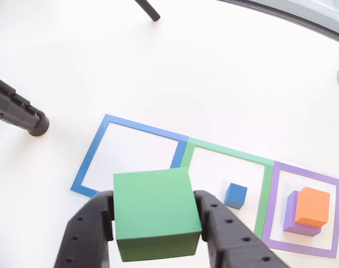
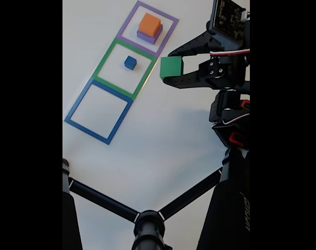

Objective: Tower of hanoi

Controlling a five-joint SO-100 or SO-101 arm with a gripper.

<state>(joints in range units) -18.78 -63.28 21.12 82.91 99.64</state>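
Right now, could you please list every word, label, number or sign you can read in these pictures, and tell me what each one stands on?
No text can be read for certain.
Pale lettering runs along the dark tripod leg at the lower right of the fixed view; it is cut off and too blurred to read.
The green block in the hand, the blue cube, the orange block and the purple block bear no markings.

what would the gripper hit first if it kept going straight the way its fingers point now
Judging by the fixed view, the gripper, shut on the green block, points toward the green outline. The blue cube would likely come first, though the gripper looks raised and could pass over it.
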